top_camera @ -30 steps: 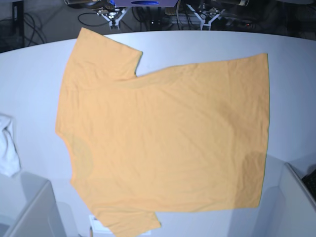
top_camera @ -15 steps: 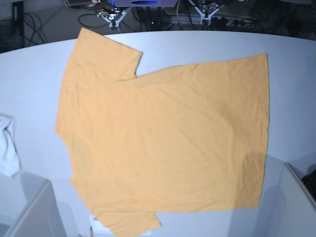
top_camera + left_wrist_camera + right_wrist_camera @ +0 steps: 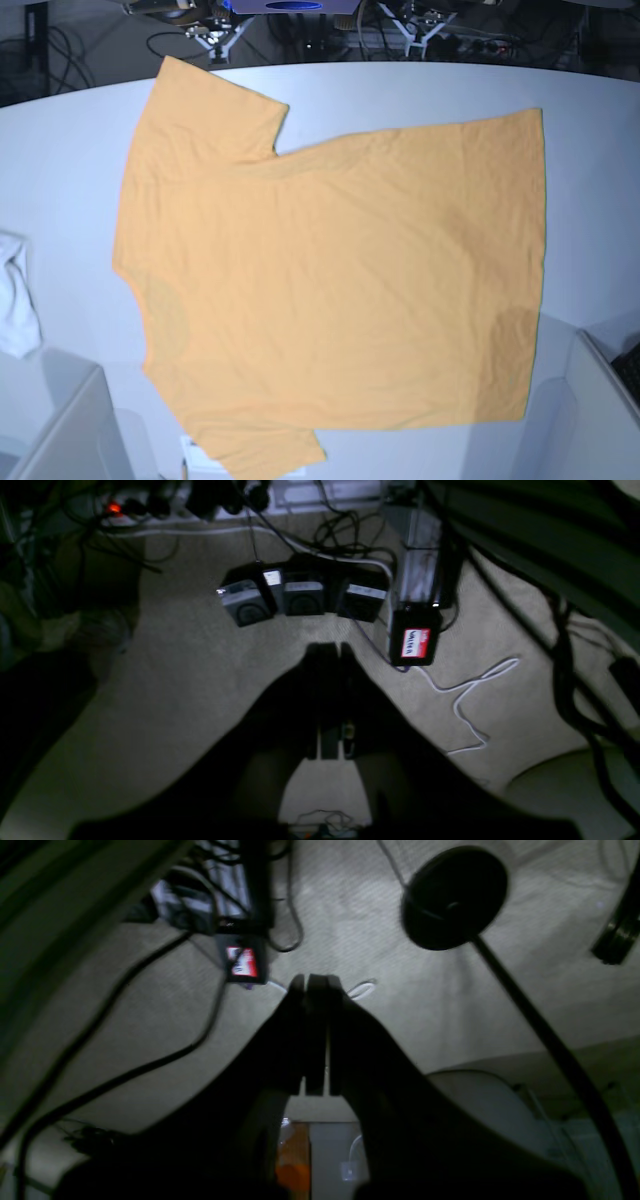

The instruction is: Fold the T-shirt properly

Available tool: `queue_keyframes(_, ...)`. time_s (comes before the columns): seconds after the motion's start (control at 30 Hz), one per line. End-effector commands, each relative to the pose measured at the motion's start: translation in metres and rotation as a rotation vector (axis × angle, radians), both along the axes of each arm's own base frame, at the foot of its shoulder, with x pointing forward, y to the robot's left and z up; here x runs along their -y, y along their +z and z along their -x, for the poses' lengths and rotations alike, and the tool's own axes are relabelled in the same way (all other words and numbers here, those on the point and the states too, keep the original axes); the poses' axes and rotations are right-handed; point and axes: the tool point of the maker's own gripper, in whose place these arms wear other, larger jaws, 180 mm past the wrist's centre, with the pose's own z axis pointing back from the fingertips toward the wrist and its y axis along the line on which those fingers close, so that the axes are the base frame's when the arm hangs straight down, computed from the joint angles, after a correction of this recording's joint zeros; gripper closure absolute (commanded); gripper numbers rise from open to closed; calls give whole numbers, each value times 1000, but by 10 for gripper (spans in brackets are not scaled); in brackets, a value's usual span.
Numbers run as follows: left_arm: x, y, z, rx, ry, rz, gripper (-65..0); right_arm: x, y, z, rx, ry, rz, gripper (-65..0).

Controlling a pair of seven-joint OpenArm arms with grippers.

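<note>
The orange T-shirt [image 3: 330, 280] lies spread flat on the white table [image 3: 590, 170] in the base view. Its collar is to the left and its hem to the right. One sleeve [image 3: 205, 105] points to the far left and the other [image 3: 260, 450] is at the near edge. No black marks show on the upper side. My left gripper [image 3: 330, 652] is shut and empty, hanging over the carpeted floor. My right gripper [image 3: 315, 982] is also shut and empty over the floor. Neither gripper is near the shirt.
A small white cloth [image 3: 15, 295] lies at the table's left edge. Grey box corners stand at the near left [image 3: 60, 430] and near right [image 3: 600, 400]. Metal arm parts [image 3: 215, 35] show beyond the far edge. Foot pedals [image 3: 300, 597], cables and a round black base [image 3: 452, 897] lie on the floor.
The arm parts beyond the table's far edge have shifted slightly to the left. The T-shirt and the white cloth lie as before.
</note>
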Motion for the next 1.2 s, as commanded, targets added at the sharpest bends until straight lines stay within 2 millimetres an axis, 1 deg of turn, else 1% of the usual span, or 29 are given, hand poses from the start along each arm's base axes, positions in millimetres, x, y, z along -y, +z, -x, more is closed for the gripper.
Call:
queue_keyframes(0.0,-3,0,0,6,-8,-6,0,2,0,-2,6,-4,1,0)
queue_keyframes(0.03,-3,0,2,9,-10,-6,0,2,0,-2,6,-5,1,0)
queue_keyframes(0.07,-3,1,7,6,-11,-7,0,2,0,0,1,-5,1,0)
queue_keyframes(0.13,-10,2,8,16,-13,-16,0,2,0,9,-6,-5,1,0)
queue_keyframes(0.23,-10,2,12,20,-13,-15,0,4,0,14,-14,-1,3,0)
queue_keyframes(0.37,-11,3,16,7,7,-19,0,4,1,38,-45,-7,4,0)
queue_keyframes(0.4,-11,3,24,-6,7,-19,0,4,2,41,-39,-6,4,0)
queue_keyframes(0.47,-21,6,39,-12,4,-33,0,4,3,49,-12,-5,3,0)
queue_keyframes(0.57,-22,11,44,31,-5,-32,0,8,6,53,38,-2,8,0)
queue_keyframes(0.6,-23,14,44,60,-11,-32,0,13,8,52,61,-1,15,0)
queue_keyframes(0.67,-32,25,41,119,-29,-43,0,14,14,52,103,2,17,0)
queue_keyframes(0.77,-31,40,43,177,-44,-37,0,16,24,52,155,5,18,0)
queue_keyframes(0.8,-30,45,46,188,-47,-35,0,18,27,52,172,-4,23,0)
queue_keyframes(0.83,-29,49,49,194,-49,-33,0,24,31,54,182,-28,38,0)
queue_keyframes(0.9,-29,55,59,194,-55,-31,0,34,37,62,178,-77,66,0)
queue_keyframes(0.93,-33,60,63,196,-65,-36,0,39,41,64,180,-91,78,0)
queue_keyframes(0.97,-33,64,65,202,-68,-34,0,42,45,65,186,-100,84,0)
queue_keyframes(1.0,-33,69,72,202,-70,-33,0,43,49,68,189,-100,88,0)
queue_keyframes(1.07,-41,81,74,222,-92,-41,0,43,59,68,215,-97,90,0)
queue_keyframes(1.17,-42,100,70,271,-109,-39,0,46,80,66,270,-85,98,0)
